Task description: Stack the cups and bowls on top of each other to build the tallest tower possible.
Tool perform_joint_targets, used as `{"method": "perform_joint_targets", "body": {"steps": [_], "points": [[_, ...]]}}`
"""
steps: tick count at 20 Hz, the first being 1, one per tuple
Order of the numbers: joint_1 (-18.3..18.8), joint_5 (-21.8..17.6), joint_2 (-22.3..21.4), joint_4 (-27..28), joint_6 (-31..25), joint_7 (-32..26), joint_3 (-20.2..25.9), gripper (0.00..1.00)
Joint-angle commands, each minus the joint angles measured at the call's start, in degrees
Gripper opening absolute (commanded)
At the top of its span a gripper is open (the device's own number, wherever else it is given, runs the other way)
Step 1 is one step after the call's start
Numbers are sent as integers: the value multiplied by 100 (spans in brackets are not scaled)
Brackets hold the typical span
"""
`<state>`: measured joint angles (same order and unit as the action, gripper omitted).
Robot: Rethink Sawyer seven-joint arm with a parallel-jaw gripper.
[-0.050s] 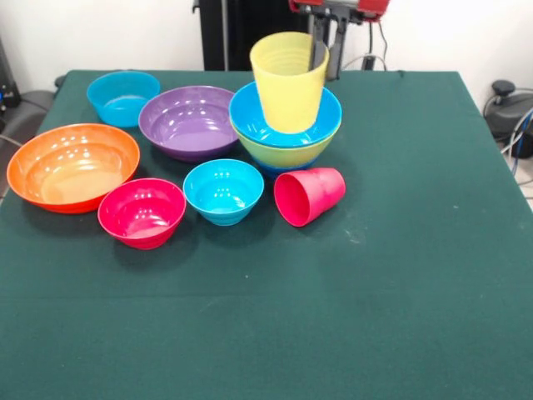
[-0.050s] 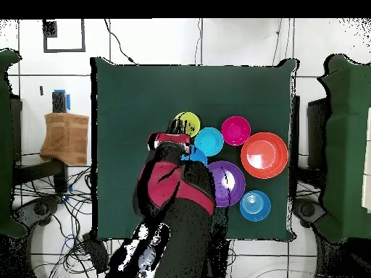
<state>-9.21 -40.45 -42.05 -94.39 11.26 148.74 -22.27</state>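
One yellow cup [image 1: 289,82] is held in your gripper near the tower [image 1: 285,133]; its jaws are closed on the cup, and any nudge could topple the stack.

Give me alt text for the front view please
A gripper holds a yellow cup in the air near a tower of nested bowls on a green table; five loose bowls sit to its left, and a red-pink cup lies tipped in front.

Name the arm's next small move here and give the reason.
Probably bring the held cup to the tower. The translucent yellow ribbed cup is held in the air by the gripper, so it looks like the next piece to add.
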Motion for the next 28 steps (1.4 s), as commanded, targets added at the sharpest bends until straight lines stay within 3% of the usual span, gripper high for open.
{"method": "perform_joint_targets", "body": {"steps": [1, 13, 18, 28], "points": [[208, -144, -322, -302, -714, -57, 918, 0], [-389, 343, 538, -258, 450, 102, -177, 0], [-518, 543, 779, -293, 745, 92, -411, 0], [-415, 476, 799, -288, 763, 99, -334, 0]]}}
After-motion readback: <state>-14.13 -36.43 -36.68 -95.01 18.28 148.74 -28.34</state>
